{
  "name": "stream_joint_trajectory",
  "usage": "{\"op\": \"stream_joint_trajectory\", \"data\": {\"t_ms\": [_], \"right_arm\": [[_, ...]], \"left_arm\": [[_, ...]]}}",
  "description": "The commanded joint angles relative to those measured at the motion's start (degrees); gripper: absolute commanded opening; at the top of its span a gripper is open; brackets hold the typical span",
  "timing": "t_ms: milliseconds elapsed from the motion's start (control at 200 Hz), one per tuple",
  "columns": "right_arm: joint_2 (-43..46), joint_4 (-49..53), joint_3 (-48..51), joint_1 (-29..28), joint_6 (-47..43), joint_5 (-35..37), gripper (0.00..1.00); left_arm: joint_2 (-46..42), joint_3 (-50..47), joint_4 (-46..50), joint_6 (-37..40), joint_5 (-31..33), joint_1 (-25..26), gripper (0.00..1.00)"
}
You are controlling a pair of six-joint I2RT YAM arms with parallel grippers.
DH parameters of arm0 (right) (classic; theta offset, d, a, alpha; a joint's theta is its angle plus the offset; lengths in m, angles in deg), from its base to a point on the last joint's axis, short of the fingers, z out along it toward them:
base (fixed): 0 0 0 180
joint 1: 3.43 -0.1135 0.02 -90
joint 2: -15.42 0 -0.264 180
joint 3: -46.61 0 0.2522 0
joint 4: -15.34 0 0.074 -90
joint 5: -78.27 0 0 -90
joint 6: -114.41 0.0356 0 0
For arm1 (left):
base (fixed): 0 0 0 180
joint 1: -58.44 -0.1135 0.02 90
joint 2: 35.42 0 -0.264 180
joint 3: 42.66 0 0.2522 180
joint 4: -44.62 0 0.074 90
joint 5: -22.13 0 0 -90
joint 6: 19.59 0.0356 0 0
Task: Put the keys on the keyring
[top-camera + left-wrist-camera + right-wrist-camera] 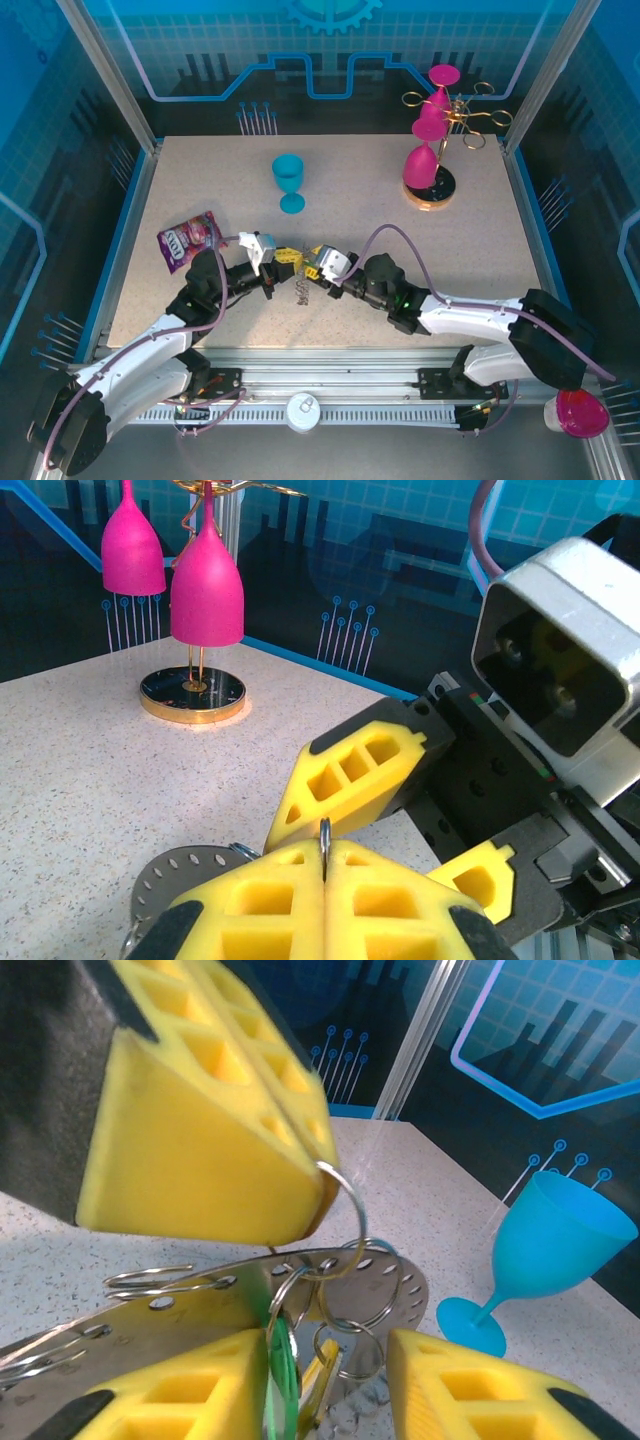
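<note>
**Two arms meeting over the near middle of the speckled beige surface point(420, 240).** The left gripper point(325, 858) is pressing its yellow foam jaws together, pinching a thin silvery wire ring point(347, 1205) by its edge. The grip is probably serving to hold that ring raised and steady so the other arm can work against it. The ring appears to be hooking into the keyring point(200, 1312), a flat grey metal loop pierced with a row of small holes. The keyring is lying tilted beneath the jaws, with further wire rings hanging from it.

The right gripper point(325, 1352) is facing the left one with its jaws spread, one on either side of the keys point(285, 1385), a small metal bunch with a bright green plastic tag and a yellowish piece. No pinch is showing yet. The keys are hanging just below the keyring, where the two grippers meet; whether they are already threaded on cannot be told.

Farther back, well apart from the work, a purple sweet packet point(188, 240), a blue plastic goblet point(289, 180) and a gold wire rack point(448, 190) carrying pink goblets are sitting unused.
</note>
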State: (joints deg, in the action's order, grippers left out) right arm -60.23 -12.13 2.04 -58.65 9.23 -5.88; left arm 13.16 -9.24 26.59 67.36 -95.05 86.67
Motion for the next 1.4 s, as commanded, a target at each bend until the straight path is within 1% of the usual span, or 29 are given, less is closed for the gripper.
{"op": "stream_joint_trajectory", "data": {"t_ms": [0,180,430,575,735,821,906,956,1041,1096,1151,1216,1281,1326,1396], "right_arm": [[-1.0,-2.9,-2.0,-0.8,0.2,0.0,0.33],[-0.4,-2.5,-2.0,-0.9,0.0,0.3,0.20],[0.9,0.2,-1.9,-0.8,-0.1,0.7,0.10],[1.8,3.7,-2.3,-0.8,-0.5,1.2,0.01],[3.2,9.8,-3.7,-0.5,-2.3,2.6,0.00],[4.0,14.0,-5.0,-0.2,-4.6,3.0,0.00],[4.6,19.2,-7.1,-0.1,-7.5,2.7,0.00],[4.7,22.3,-8.5,-0.1,-9.2,2.6,0.00],[4.4,29.0,-11.5,0.1,-11.8,2.6,0.00],[4.0,32.3,-13.5,0.4,-13.1,2.6,0.00],[3.2,35.1,-15.4,0.7,-13.9,2.5,0.00],[1.9,37.4,-17.2,1.1,-14.3,2.4,0.00],[0.3,38.2,-18.8,1.4,-14.2,1.9,0.00],[-1.2,38.4,-19.3,1.5,-13.9,1.1,0.00],[-4.3,38.0,-23.3,1.7,-13.3,-0.4,0.00]], "left_arm": [[-0.9,-0.1,-1.6,-0.5,0.4,-0.5,0.00],[-1.3,0.3,1.0,0.7,1.1,-0.5,0.00],[-1.2,0.8,4.4,2.2,3.4,-0.5,0.00],[-1.0,1.6,7.9,3.8,4.1,-0.5,0.00],[-0.8,3.6,14.2,6.9,4.2,-0.5,0.00],[-0.1,5.1,18.5,8.5,4.3,-0.5,0.00],[0.4,6.0,20.7,9.2,4.5,-0.5,0.00],[0.4,6.0,20.7,9.1,4.6,-0.5,0.07],[0.2,5.6,19.8,8.5,5.2,-0.5,0.27],[-0.3,5.3,19.0,8.0,5.6,-0.5,0.33],[-1.2,4.8,17.9,6.8,6.8,-0.5,0.42],[-3.1,4.1,16.6,5.2,9.7,-0.5,0.53],[-5.7,3.5,15.6,2.9,16.0,-0.5,0.62],[-7.9,3.0,15.6,1.1,23.1,-0.5,0.67],[-11.7,2.3,16.3,-1.7,34.6,-0.8,0.73]]}}
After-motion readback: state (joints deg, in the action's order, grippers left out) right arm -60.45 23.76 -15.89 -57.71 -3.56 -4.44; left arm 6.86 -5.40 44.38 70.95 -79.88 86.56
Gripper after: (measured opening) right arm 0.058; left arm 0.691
